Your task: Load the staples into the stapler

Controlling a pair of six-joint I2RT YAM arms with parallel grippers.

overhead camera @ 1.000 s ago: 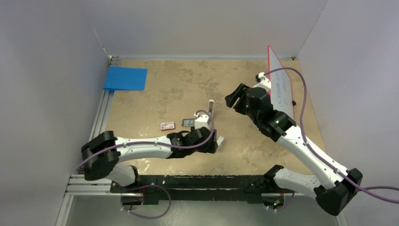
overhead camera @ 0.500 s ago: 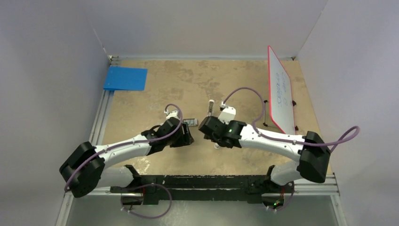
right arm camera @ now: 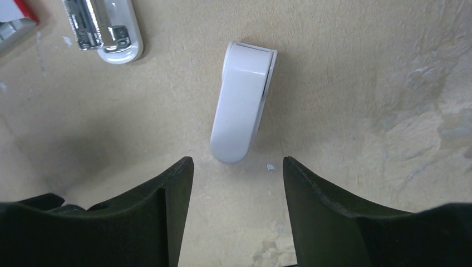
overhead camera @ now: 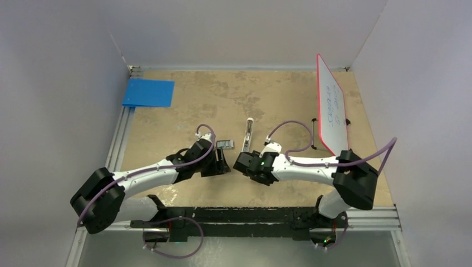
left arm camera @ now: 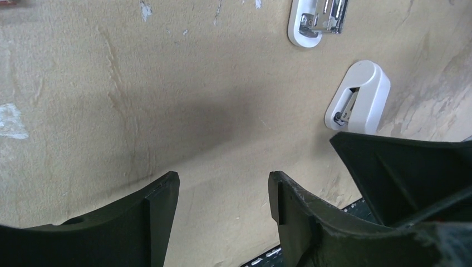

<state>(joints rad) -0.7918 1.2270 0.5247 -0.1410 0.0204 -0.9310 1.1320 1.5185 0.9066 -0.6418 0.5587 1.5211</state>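
In the near half of the tabletop (overhead camera: 289, 94), the left pincer (left arm camera: 222, 183) and right pincer (right arm camera: 238, 181) both gape wide, empty. A short white piece (right arm camera: 242, 108) lies just beyond the right one. Farther in, the staples (overhead camera: 224, 143) lie near the stapler (overhead camera: 248, 135), not touching it.

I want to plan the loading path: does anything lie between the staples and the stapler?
Nothing visible does. In the top view only bare table lies between the staples and the stapler, which rests to their right.
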